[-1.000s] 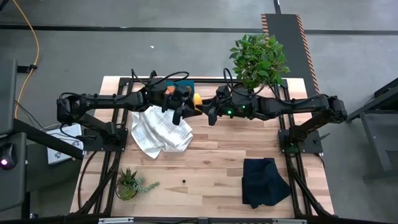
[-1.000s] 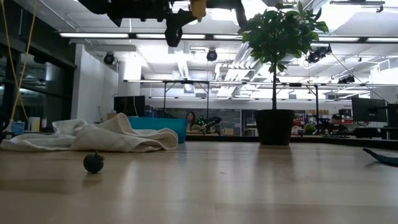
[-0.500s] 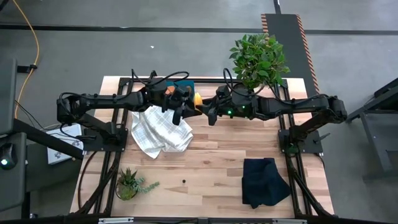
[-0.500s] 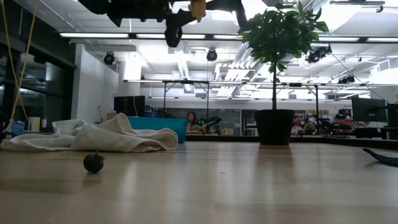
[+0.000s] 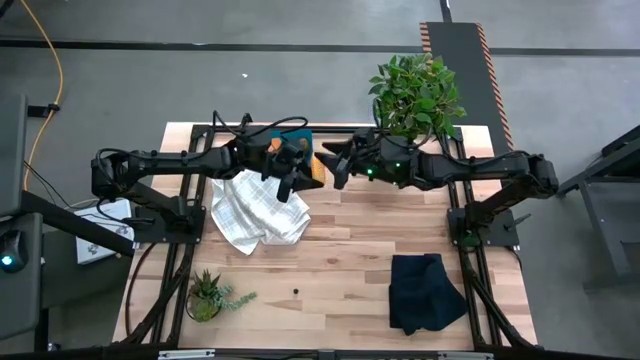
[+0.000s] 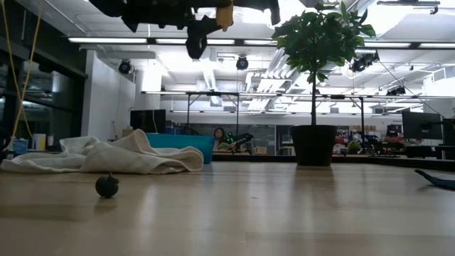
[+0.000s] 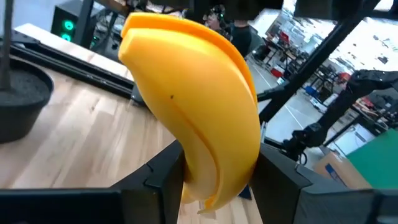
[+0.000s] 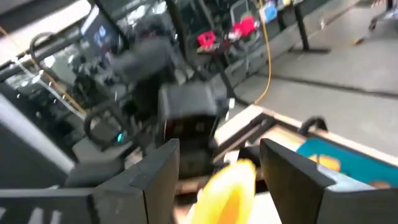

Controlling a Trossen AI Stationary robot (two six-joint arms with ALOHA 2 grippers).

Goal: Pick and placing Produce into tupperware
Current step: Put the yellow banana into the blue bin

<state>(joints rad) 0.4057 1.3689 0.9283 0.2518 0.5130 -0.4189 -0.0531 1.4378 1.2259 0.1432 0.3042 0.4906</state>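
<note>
Wood table, far edge: left gripper (image 5: 311,172) pinches banana (image 7: 196,118) in mid-air just right of teal box (image 5: 300,134), right gripper (image 5: 328,158) spread empty beside it; best carry banana left over box w/o loosening, then let go low.

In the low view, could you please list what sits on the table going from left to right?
White checked cloth → small dark berry → teal-blue tupperware → potted leafy bush → edge of the black cloth.
</note>
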